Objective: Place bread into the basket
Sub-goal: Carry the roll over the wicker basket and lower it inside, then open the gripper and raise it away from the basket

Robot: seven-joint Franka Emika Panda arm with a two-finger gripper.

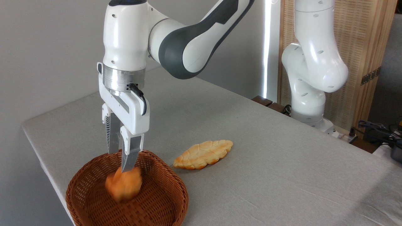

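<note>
A grey cloth-covered table (251, 131) fills most of the scene, running from the far left corner down to the near right edge. Over it bends the white and dark grey Panda arm (188, 40), whose base stands at the far right side of the table, in front of a slatted wooden screen (364, 47). The arm reaches leftward and turns its wrist steeply down above the near left corner.

On that near left corner sits the basket (94, 201), round, shallow and reddish-brown, its woven rim close to the table's edge. Just to the right of it and a little farther back, apart from the rim, lies a pale, leaf-shaped flat bread (203, 154) flat on the cloth.

The gripper (121, 158) points down into the basket, its two ribbed fingers (129, 157) parted with a wide gap between them. The bread (123, 185), a deep-orange bun, is inside the basket, just below the fingertips and blurred. The nearer fingertip overlaps its top edge, but the fingers have let go of the bun. Whether the bun rests on the basket's floor cannot be told.
</note>
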